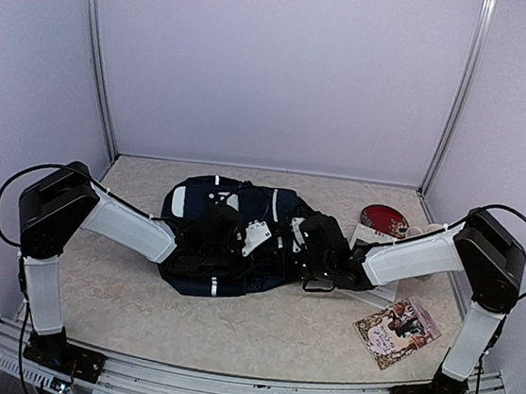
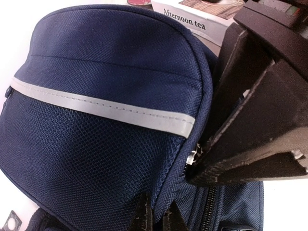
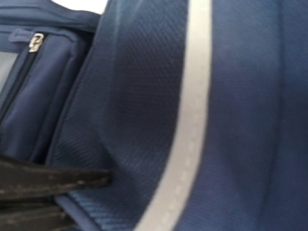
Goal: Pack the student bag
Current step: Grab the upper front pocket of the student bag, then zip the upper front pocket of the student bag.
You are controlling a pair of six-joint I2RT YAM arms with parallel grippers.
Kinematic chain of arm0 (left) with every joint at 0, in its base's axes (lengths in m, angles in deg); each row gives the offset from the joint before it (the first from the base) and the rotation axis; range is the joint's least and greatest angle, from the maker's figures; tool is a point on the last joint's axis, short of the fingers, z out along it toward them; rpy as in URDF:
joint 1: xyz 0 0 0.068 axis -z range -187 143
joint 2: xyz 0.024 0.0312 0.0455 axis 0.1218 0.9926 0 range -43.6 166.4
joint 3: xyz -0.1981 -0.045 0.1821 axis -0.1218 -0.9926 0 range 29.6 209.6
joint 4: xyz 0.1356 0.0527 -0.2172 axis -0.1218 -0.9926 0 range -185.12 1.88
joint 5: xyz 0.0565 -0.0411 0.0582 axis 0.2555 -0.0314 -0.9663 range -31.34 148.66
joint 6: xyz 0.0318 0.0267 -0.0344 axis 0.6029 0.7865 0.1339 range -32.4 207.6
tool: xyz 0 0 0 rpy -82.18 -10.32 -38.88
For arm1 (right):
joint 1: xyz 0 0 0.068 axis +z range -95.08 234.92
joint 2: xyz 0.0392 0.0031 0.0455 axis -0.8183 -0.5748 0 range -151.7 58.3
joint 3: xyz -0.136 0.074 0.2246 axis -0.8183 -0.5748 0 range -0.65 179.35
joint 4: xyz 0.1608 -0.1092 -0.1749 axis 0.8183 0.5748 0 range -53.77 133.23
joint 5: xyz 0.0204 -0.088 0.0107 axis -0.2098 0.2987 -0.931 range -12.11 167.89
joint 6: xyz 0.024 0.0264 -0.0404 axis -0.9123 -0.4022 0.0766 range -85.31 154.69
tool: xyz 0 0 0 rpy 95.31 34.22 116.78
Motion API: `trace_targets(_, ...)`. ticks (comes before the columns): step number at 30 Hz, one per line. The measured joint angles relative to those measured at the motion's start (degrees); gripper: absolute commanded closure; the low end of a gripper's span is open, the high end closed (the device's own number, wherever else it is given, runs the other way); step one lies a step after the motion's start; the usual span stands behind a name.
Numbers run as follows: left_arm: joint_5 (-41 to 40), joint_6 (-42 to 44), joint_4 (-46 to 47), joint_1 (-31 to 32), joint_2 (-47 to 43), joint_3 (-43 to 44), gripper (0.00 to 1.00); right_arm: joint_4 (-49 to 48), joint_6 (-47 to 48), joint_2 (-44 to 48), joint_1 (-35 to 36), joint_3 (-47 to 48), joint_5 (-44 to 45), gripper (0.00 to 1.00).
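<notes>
The student bag (image 1: 206, 211), a navy backpack, lies flat mid-table with both arms reaching onto it. In the left wrist view its front pocket (image 2: 106, 154) with the pale stripe (image 2: 101, 107) fills the frame. My left gripper (image 2: 159, 217) is shut on the pocket's raised seam. My right gripper (image 1: 298, 242) comes in from the right; its black fingers (image 2: 250, 144) are part open at the zipper edge beside a metal zipper pull (image 2: 193, 156). In the blurred right wrist view my right gripper (image 3: 91, 192) is part open at the bag's edge, and another zipper pull (image 3: 34, 42) shows at the upper left.
A white "Afternoon tea" book (image 2: 192, 19) lies just right of the bag, under the right arm (image 1: 408, 256). A red round item (image 1: 384, 220) sits behind it. A picture booklet (image 1: 397, 331) lies at the front right. Walls enclose the table on three sides.
</notes>
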Motion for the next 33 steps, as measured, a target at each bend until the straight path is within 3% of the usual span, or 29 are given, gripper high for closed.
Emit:
trace_targets(7, 0.3, 0.0, 0.0, 0.0, 0.0, 0.0, 1.00, 1.2, 0.7, 1.2, 0.8, -0.9, 4.3, 0.78)
trace_targets(12, 0.3, 0.0, 0.0, 0.0, 0.0, 0.0, 1.00, 1.7, 3.7, 1.2, 0.9, -0.7, 4.3, 0.99)
trace_targets(13, 0.3, 0.0, 0.0, 0.0, 0.0, 0.0, 1.00, 1.7, 4.2, 1.2, 0.9, -0.6, 4.0, 1.00)
trace_targets(23, 1.7, 1.2, -1.1, -0.6, -0.5, 0.2, 1.00, 4.1, 9.5, 3.1, 0.0, -0.8, 2.5, 1.00)
trace_targets(33, 1.8, 5.6, -2.4, -0.1, -1.0, 0.5, 1.00, 13.1, 17.2, 8.2, -10.7, -1.3, -7.6, 1.00)
